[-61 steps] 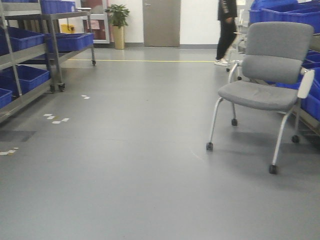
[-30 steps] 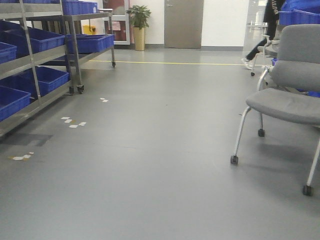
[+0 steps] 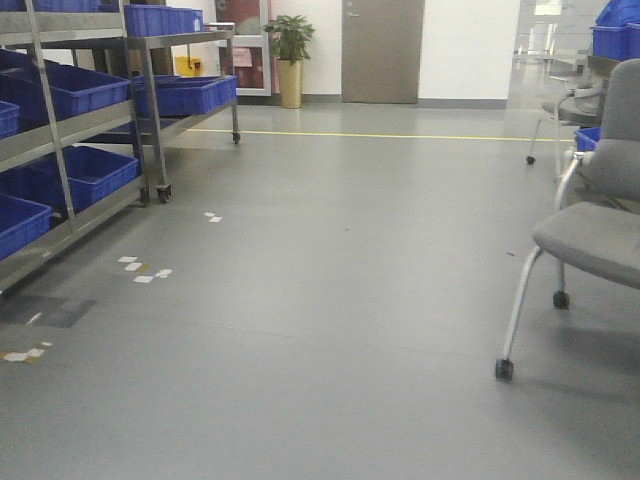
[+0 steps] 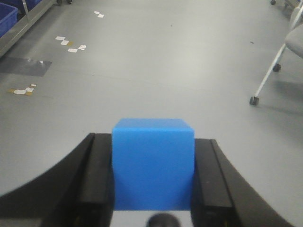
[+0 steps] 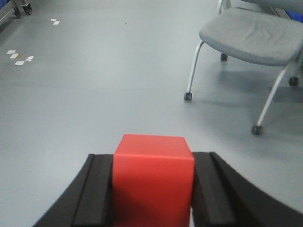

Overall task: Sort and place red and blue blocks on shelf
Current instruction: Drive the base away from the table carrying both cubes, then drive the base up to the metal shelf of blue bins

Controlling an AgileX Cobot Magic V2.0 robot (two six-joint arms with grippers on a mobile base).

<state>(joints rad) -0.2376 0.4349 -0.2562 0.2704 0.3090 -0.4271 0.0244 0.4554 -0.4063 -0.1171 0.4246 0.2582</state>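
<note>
At far left of the front view we log the shelf [image 3: 152, 120], a silver rack on castors, its tiers carrying dark-blue bins [image 3: 85, 90]. White tape scraps [image 3: 140, 268] lie on the grey floor [image 3: 330, 330] just off its foot. A potted plant [image 3: 290, 40] and a closed door [image 3: 382, 50] stand at the back wall. 1 grey chair [image 3: 590, 240] sits at the right edge. Neither cube is on the rack.

Left wrist view: left gripper [image 4: 152, 144] has both black fingers [image 4: 97, 179] pressed flat against the sides of the blue block [image 4: 153, 163], which is carried above bare floor.

Right wrist view: right gripper [image 5: 152, 158] is clamped likewise on the red block [image 5: 153, 184], fingers touching 2 opposite faces, with the chair ahead to the right.
</note>
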